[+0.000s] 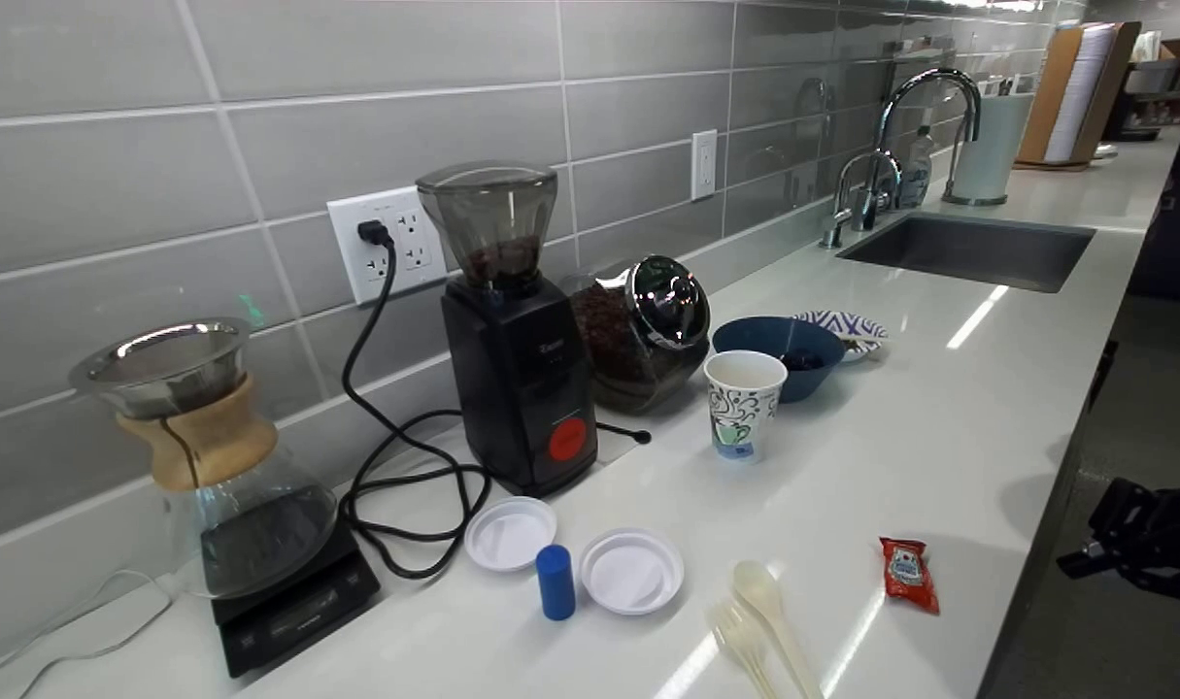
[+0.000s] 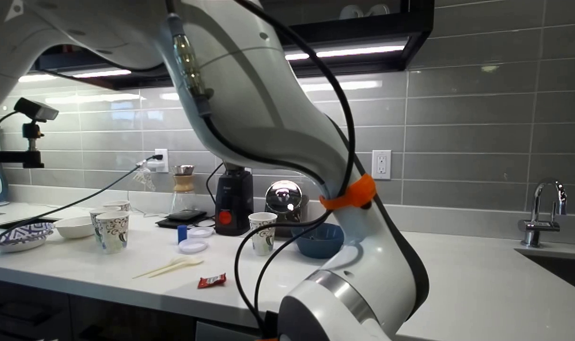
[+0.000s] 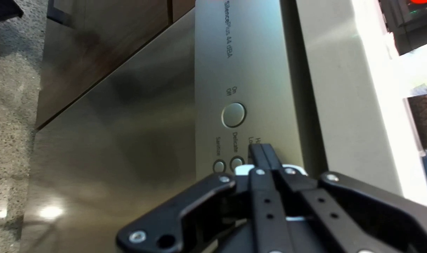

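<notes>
Arching down before the counter (image 2: 481,284), arm (image 2: 268,94) bent — end effector (image 3: 264,151) near control panel (image 3: 257,70), fingertips (image 3: 257,156) together

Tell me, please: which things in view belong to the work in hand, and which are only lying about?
Apparently part of the work:
flat silver metal control panel with round silver buttons
black two-fingered gripper, closed, at this panel; contact unclear

Apparently only lying about:
small shiny red packet
cream plastic spoon
cream plastic fork
short blue cylinder
white patterned paper cup
</notes>
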`<move>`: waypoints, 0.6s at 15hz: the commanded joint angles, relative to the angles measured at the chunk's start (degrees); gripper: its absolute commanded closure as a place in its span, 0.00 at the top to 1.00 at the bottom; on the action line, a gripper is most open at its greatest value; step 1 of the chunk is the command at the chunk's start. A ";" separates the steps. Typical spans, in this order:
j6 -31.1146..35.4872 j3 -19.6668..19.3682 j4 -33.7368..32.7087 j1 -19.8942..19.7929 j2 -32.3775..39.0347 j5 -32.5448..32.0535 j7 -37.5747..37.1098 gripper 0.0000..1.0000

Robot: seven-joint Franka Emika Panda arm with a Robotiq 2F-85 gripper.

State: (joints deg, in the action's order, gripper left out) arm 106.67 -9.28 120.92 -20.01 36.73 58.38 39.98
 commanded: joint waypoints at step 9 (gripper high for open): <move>-1.32 0.86 -0.70 0.44 1.36 0.95 -3.05 0.00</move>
State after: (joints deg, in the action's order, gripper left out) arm 106.00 -8.50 120.95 -19.89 37.22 58.38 38.46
